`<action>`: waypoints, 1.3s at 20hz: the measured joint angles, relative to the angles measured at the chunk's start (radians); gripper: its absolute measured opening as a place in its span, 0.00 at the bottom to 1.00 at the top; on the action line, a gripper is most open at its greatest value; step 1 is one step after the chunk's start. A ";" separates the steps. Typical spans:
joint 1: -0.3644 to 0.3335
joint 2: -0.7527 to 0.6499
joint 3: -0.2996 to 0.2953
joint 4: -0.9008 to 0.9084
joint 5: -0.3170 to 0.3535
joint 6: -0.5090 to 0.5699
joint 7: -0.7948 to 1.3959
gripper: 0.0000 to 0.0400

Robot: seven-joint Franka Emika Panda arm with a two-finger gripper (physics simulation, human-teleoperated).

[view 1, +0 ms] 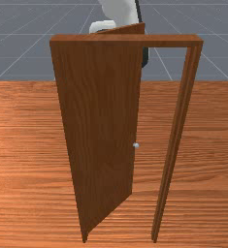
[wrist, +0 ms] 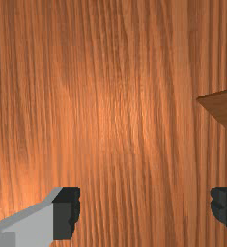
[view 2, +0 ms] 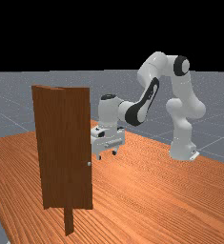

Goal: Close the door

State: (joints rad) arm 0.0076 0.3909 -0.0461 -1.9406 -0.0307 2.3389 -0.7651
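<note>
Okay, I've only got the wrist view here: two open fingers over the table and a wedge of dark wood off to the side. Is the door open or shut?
Observer: Open. In the front view the door is swung back toward the arm, leaving a gap between its free edge and the post on the front view's right.

Operator: Anything sticking out of it?

Observer: Yes, a small pale knob at that free edge.

Operator: And where am I next to it all?

Observer: In the far view your gripper hangs to the far view's right of the door's knob edge.
</note>
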 joint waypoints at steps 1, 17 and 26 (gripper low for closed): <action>-0.023 0.010 -0.003 0.016 0.010 -0.003 -0.066 0.61; -0.183 0.033 0.003 0.055 -0.008 -0.002 -0.457 1.00; -0.047 0.421 -0.011 0.740 0.014 -0.314 -0.036 1.00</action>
State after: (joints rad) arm -0.0396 0.8120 -0.0575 -1.2008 -0.0165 2.0252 -0.8015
